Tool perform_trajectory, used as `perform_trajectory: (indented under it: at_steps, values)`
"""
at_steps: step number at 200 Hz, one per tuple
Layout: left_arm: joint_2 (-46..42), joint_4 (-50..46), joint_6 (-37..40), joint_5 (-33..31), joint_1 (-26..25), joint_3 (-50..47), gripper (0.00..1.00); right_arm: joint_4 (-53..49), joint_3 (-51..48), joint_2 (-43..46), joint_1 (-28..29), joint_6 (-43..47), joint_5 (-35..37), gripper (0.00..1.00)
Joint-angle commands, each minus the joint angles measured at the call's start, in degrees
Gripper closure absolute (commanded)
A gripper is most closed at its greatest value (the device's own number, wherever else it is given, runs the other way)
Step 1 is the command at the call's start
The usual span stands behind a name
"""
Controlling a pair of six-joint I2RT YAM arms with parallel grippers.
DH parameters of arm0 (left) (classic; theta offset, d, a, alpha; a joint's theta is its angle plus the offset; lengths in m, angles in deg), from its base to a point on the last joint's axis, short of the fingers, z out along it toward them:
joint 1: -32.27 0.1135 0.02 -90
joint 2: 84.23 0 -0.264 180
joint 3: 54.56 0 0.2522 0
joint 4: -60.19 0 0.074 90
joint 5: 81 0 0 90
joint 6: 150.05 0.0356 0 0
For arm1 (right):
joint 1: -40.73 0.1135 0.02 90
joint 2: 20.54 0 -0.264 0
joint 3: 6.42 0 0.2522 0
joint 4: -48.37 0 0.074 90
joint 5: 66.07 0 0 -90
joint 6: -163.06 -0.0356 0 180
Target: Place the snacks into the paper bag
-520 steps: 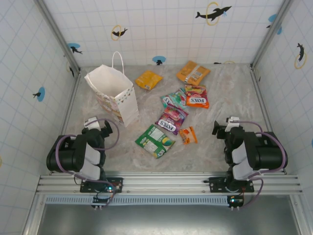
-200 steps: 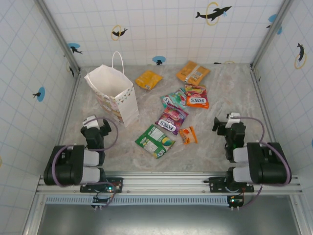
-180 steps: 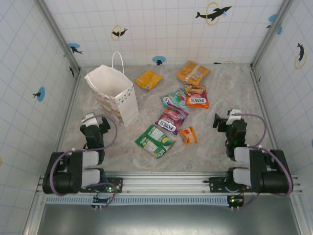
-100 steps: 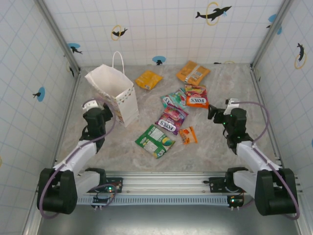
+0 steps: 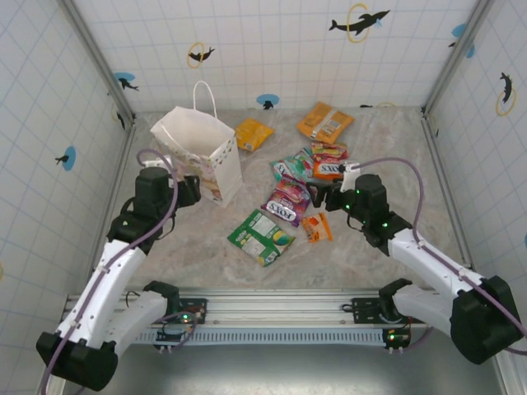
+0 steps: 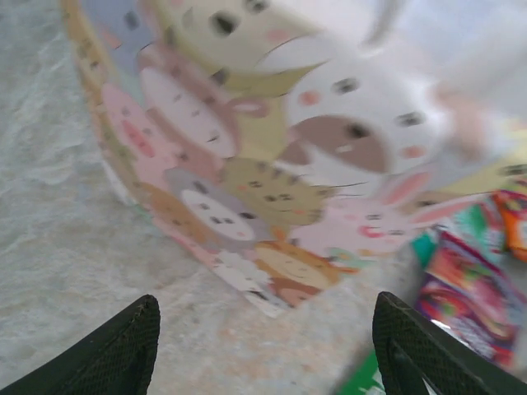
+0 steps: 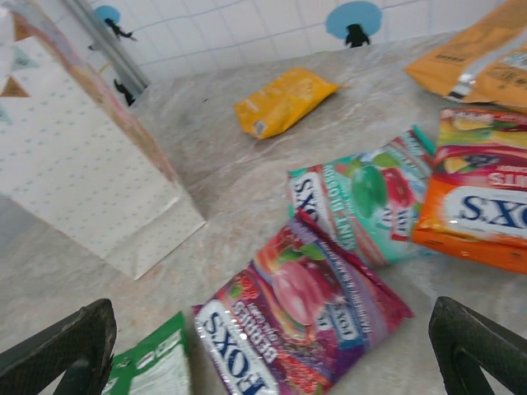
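The white paper bag (image 5: 202,152) stands open at the back left, its cartoon-animal band (image 6: 272,189) close in front of my left gripper (image 5: 188,191). That gripper (image 6: 263,354) is open with nothing between its fingers (image 6: 123,346). The snacks lie at the centre: green packet (image 5: 261,236), purple packet (image 5: 288,200), teal packet (image 5: 294,167), red-orange FOXS packet (image 5: 331,164), tiny orange packet (image 5: 316,227), and two orange-yellow packets (image 5: 251,133) (image 5: 324,121). My right gripper (image 5: 321,197) is open just right of the purple packet (image 7: 305,313), with the packet seen between its fingers (image 7: 478,346).
Tiled walls with metal corner posts (image 5: 99,62) enclose the marble tabletop (image 5: 387,156) on three sides. Bare table lies at the right and at the front left (image 5: 189,247). The teal packet (image 7: 366,197) and FOXS packet (image 7: 482,210) lie just beyond the purple one.
Both arms have unfolded and reached forward. The left gripper has come up to the bag's near side, and the bag has shifted slightly right and back. The right gripper moved left toward the purple packet.
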Motion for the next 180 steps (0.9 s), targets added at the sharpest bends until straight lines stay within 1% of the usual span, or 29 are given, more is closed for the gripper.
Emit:
perform_trajectory:
  at_steps: [1,27,51,63,73,87,95,98,111,134,143,156,180]
  values:
    - [1.4,-5.8,1.2,10.3,-0.4,5.4,0.33,-1.6,3.6,-2.2,2.7,-1.6,-0.9,0.00]
    - [5.4,-7.8,4.4,15.3,-0.4,12.4,0.34,-2.1,6.2,-5.2,5.7,-1.9,-1.0,0.00]
    - [10.2,-9.9,5.6,20.3,-0.7,18.3,0.35,-2.9,8.7,-7.9,7.4,-2.0,-1.4,0.00]
    - [12.8,-11.4,6.2,21.4,-2.1,21.1,0.34,-3.0,9.7,-8.9,8.1,-2.0,-1.7,0.00]
    - [14.7,-12.4,6.5,20.7,-3.7,23.3,0.34,-3.2,10.4,-9.5,8.6,-2.2,-1.8,0.00]
    - [17.0,-12.6,5.9,18.1,-6.1,26.3,0.34,-3.3,11.1,-10.4,8.9,-2.4,-1.8,0.00]
    - [18.5,-12.0,4.7,17.0,-6.1,27.9,0.33,-3.4,11.4,-10.8,9.0,-2.7,-1.7,0.00]
    - [19.0,-11.7,4.1,16.6,-8.1,28.6,0.34,-3.5,11.5,-10.9,9.0,-2.8,-1.6,0.00]
    - [22.1,-11.5,1.8,15.0,-9.8,32.1,0.34,-3.5,11.8,-11.2,9.1,-3.6,-1.2,0.00]
    - [29.1,-15.0,-2.1,5.4,-11.7,41.6,0.35,-3.4,11.8,-11.4,9.1,-5.2,0.1,0.00]
    - [31.8,-16.5,-3.9,1.7,-11.7,44.9,0.35,-3.4,11.7,-11.3,9.1,-5.8,0.4,0.00]
    - [35.5,-18.0,-5.2,-2.1,-11.8,49.1,0.35,-3.5,11.6,-11.3,9.1,-6.4,0.6,0.00]
    - [41.8,-21.4,-7.1,-11.4,-11.6,55.9,0.35,-4.2,11.7,-11.2,9.1,-6.6,0.6,0.00]
